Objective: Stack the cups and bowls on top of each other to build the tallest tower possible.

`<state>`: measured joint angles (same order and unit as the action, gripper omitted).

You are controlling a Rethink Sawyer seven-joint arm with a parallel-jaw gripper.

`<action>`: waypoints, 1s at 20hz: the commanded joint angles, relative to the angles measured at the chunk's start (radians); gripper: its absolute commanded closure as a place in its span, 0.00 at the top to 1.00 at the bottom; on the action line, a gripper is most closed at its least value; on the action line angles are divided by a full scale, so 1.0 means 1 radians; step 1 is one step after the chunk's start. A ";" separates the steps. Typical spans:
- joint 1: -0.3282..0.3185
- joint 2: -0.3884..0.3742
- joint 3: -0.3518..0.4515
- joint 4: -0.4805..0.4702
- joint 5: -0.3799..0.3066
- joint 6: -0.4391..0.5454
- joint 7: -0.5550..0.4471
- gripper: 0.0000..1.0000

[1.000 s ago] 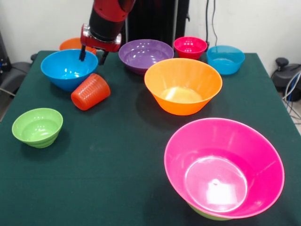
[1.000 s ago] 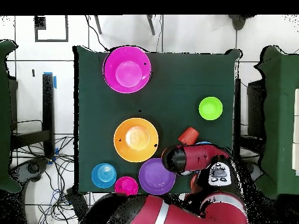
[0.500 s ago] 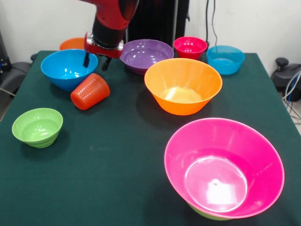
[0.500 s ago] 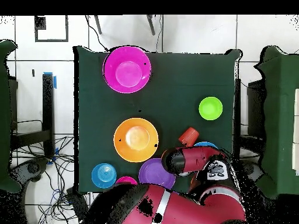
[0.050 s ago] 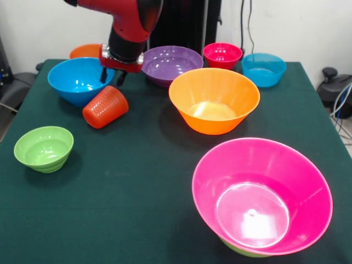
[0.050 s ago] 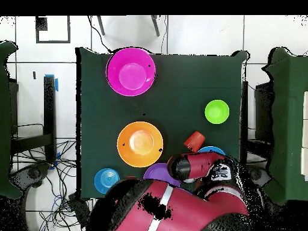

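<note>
Dark green cloth covers the table [image 5: 137,209], which fills most of the front view under a pale wall. At the upper left of that frame the red and black arm [image 5: 132,22] comes down and its gripper [image 5: 111,77] hangs just behind the orange-red cup [image 5: 105,106]. The two dark fingers [image 5: 103,75] stand slightly apart with nothing between them, so the gripper looks open and empty, though the tips are small and I cannot be fully sure of the gap. The cup lies tipped on its side, mouth toward the upper right, touching or nearly touching the medium blue bowl [image 5: 80,80] behind it.

A small orange bowl [image 5: 85,51] peeks out behind the blue one at the upper left. Along the top run the purple bowl [image 5: 171,64], the small magenta-red bowl [image 5: 223,55] and the small blue bowl [image 5: 264,69]. The large orange bowl [image 5: 214,100] sits at centre, well apart from the cup. A small green bowl [image 5: 43,148] stands alone at the left.

At the lower right is the tower [image 5: 262,196]: the large pink bowl, tilted, nested on a green bowl whose edge shows beneath it.

In the overhead view the arm hides the purple bowl's lower part; the cup [image 6: 194,141] shows just above it.
</note>
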<state>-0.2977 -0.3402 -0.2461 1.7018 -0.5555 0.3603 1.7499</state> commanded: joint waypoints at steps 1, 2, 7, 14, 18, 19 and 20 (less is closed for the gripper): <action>0.050 0.080 0.021 -0.143 -0.052 -0.076 0.100 0.00; 0.062 0.087 0.010 -0.154 -0.062 -0.064 0.092 0.00; 0.055 0.075 0.010 -0.139 -0.060 -0.125 0.094 0.00; 0.092 0.089 -0.026 -0.183 -0.051 -0.090 0.104 0.00; 0.186 0.112 -0.125 -0.217 -0.037 -0.091 0.189 0.00; 0.212 0.117 -0.151 -0.227 -0.037 -0.097 0.207 0.00; 0.233 0.112 -0.171 -0.234 -0.033 -0.090 0.214 0.00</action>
<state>-0.1682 -0.2641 -0.3872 1.5979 -0.5769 0.3338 1.7545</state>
